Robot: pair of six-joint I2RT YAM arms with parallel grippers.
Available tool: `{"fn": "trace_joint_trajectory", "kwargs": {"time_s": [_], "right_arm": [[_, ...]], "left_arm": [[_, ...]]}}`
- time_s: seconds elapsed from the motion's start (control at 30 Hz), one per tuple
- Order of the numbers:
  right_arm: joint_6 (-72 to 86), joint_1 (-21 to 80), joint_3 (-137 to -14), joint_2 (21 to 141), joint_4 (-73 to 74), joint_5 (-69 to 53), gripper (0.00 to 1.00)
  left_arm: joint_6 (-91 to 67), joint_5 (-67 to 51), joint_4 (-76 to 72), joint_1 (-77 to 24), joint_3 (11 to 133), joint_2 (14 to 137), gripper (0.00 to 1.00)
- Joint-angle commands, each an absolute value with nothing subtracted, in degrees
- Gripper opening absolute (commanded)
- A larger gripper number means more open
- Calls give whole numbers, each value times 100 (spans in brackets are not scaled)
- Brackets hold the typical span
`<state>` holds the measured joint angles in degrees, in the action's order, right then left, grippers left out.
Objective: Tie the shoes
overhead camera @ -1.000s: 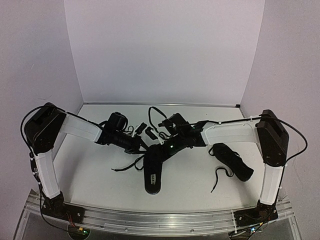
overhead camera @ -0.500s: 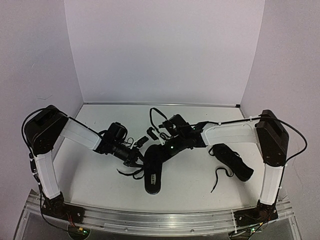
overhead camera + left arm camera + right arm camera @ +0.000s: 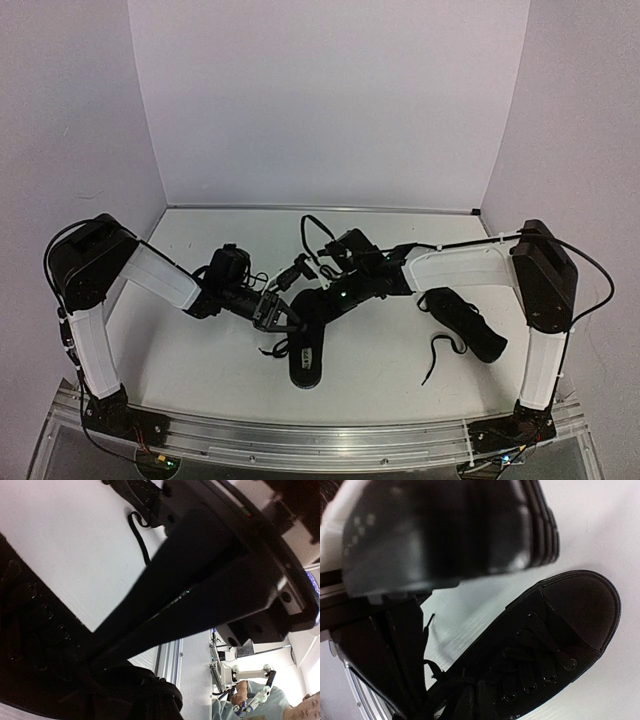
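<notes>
I'm working on the bench (image 3: 200, 370) at the centre shoe (image 3: 305, 345); left tool (image 3: 280, 318) and right tool (image 3: 325, 298) are both pressed together by its laces (image 3: 535, 650), can't tell if pinching one. Risk: thin lace slipping out, or me dragging the shoe. Counting two shoes, spare shoe (image 3: 468, 322) lying right; two tools.

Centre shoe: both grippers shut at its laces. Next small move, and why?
Probably ease the left gripper leftwards, away from the small black low-top lace-up shoe, to test whether it holds a strand. It is shut at the thin black laces, which look untied, yet no pinched strand is visible. The right gripper is shut beside them too.
</notes>
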<state>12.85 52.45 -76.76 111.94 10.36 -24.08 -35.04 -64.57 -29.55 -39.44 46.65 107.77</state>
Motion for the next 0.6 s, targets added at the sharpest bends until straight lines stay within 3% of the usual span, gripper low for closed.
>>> {"fn": "trace_joint_trajectory", "kwargs": {"time_s": [0.0,0.2,0.33,0.57], "right_arm": [[1460,5250,-7645,10960,958,-2382,8],[1727,5058,-7460,10725,958,-2420,19],[1889,4977,-7236,10487,958,-2430,33],[2324,4944,-6707,9970,789,-2687,33]], "left_arm": [[-3936,-6717,-3923,-3973,4692,10887,0],[-4076,-6709,-4148,-3973,4718,11308,0],[-4270,-6756,-4482,-3973,4696,11471,0],[-4265,-6896,-4533,-3972,4675,11441,0]]}}
